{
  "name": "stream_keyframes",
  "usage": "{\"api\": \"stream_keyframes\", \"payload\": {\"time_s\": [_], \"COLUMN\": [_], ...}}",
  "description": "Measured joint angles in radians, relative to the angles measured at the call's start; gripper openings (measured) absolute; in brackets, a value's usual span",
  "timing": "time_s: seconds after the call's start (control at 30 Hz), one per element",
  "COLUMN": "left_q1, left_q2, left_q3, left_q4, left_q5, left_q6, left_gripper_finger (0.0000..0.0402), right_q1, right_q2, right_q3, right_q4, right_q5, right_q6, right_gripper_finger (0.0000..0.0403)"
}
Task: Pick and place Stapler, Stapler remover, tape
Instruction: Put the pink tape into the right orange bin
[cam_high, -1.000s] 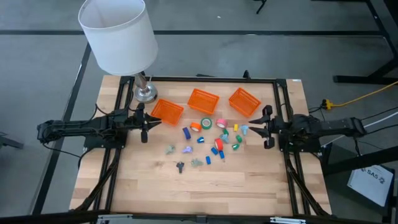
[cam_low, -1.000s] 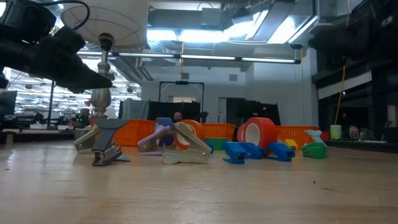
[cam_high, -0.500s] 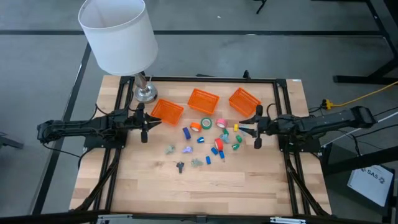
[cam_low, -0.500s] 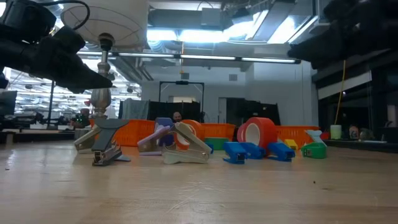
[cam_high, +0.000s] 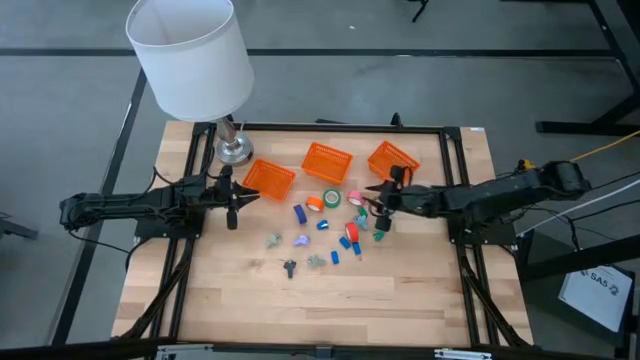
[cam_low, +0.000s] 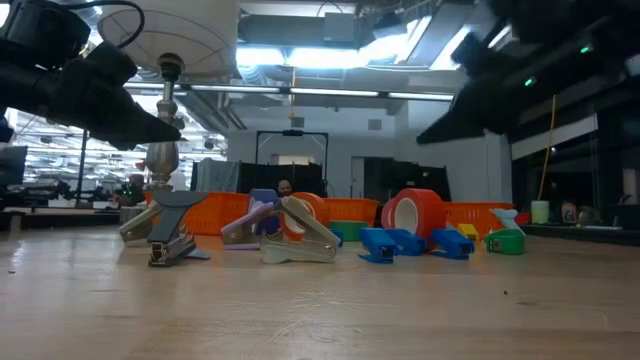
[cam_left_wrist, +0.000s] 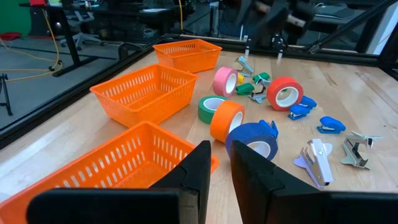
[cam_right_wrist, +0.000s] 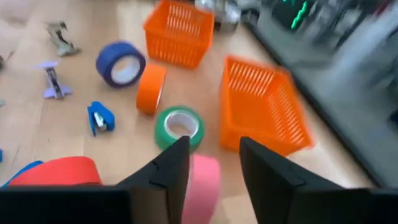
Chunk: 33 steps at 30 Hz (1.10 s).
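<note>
The pink tape roll (cam_right_wrist: 205, 180) lies on the wooden table (cam_high: 400, 300) directly under my right gripper (cam_high: 378, 203), near the middle of the clutter, with the green roll (cam_right_wrist: 179, 126) just beside it and the red roll (cam_right_wrist: 56, 171) close on the other side. The orange roll (cam_right_wrist: 151, 88) and blue roll (cam_right_wrist: 120, 64) sit further on, toward the three orange baskets (cam_high: 327, 161) along the far edge. I judge these rolls light, stiff and fairly smooth, so they may skid if nudged; the best hold looks like one finger through the core and one on the outer wall, or a pinch across the flat sides where a roll stands on edge. The small blue staplers (cam_left_wrist: 331, 124) and the grey staple removers (cam_left_wrist: 316, 159) look light too, better pinched across their narrow bodies. The right gripper hangs above the pink roll with its fingers parted and nothing between them. The left gripper (cam_high: 232, 199) waits near the left basket, fingers narrow with a slim gap and seemingly empty, though that view is partly blocked
</note>
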<state>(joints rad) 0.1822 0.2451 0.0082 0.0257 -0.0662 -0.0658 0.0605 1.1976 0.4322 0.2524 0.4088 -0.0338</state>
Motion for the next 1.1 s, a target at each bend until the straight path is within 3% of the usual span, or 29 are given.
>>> {"api": "stream_keyframes", "payload": {"time_s": [0.17, 0.3, 0.53, 0.87, 1.1], "left_q1": [0.0, 0.0, 0.0, 0.0, 0.0], "left_q2": [0.0, 0.0, 0.0, 0.0, 0.0], "left_q3": [0.0, 0.0, 0.0, 0.0, 0.0], "left_q4": [0.0, 0.0, 0.0, 0.0, 0.0], "left_q5": [0.0, 0.0, 0.0, 0.0, 0.0], "left_q6": [0.0, 0.0, 0.0, 0.0, 0.0], "left_gripper_finger": [0.0059, 0.0059, 0.0059, 0.0059, 0.0059], "right_q1": [-0.06, -0.071, -0.088, -0.129, -0.129], "right_q2": [0.118, 0.159, 0.219, 0.295, 0.295], "right_q3": [0.028, 0.03, 0.03, 0.03, 0.03], "right_q4": [-0.001, -0.008, -0.01, 0.035, 0.039], "right_q5": [-0.089, -0.095, -0.091, -0.142, -0.141], "right_q6": [0.08, 0.106, 0.121, 0.131, 0.127], "right_gripper_finger": [0.0218, 0.0258, 0.0279, 0.0265, 0.0165]}}
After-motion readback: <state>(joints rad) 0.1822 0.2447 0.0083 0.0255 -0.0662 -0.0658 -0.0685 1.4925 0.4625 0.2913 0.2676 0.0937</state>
